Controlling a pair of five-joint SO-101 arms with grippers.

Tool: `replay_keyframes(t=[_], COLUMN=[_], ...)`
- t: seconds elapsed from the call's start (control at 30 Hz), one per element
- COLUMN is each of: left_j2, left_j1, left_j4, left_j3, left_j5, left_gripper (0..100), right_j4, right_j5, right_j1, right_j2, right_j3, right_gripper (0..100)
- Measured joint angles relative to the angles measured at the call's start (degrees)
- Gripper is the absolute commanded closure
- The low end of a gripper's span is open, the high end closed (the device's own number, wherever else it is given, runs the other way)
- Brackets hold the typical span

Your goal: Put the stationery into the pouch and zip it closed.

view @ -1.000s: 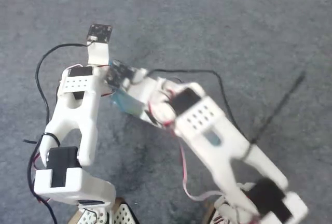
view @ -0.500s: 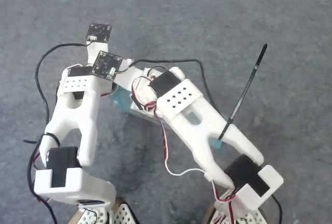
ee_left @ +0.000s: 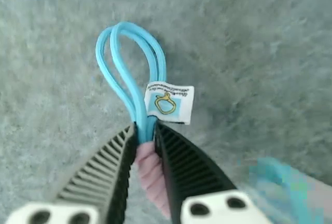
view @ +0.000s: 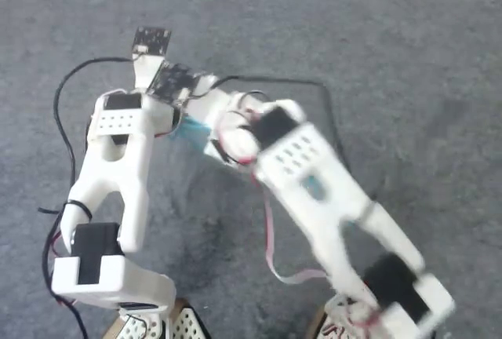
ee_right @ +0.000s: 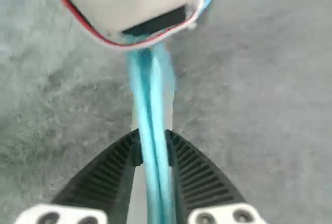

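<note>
Both pinch the pouch (view: 194,129) at table centre: left gripper (ee_left: 145,137) on its blue loop (ee_left: 129,47) end, right gripper (ee_right: 151,151) on the blue cords just right. Long axis runs gripper to gripper, so neither arm is nearer.

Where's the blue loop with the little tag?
In the left wrist view, the loop pokes out from the shut left hand, over the grey carpet.
</note>
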Motion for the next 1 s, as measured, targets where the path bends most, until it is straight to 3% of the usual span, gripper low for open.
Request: replay_keyframes(t=[0.3, 0.43, 0.63, 1.0], left_j2=[-0.1, -0.1, -0.3, 0.2], left_j1=[4.2, 5.3, 5.4, 4.7], left_j4=[22.9, 29.7, 30.2, 21.3], left_j3=[-27.7, -32.8, -29.0, -16.0], left_j5=[0.0, 0.0, 0.0, -0.1], left_gripper=[99, 99, 99, 99], right_j4=[-0.2, -1.1, -1.1, -2.1], right_j5=[-0.5, -2.5, -3.7, -4.2], right_j1=[1.4, 1.5, 1.5, 5.2], right_j2=[-25.6, -34.4, -38.8, -43.6], right_j3=[15.5, 17.8, 18.1, 14.8], right_gripper=[99.3, 99.3, 99.3, 99.3])
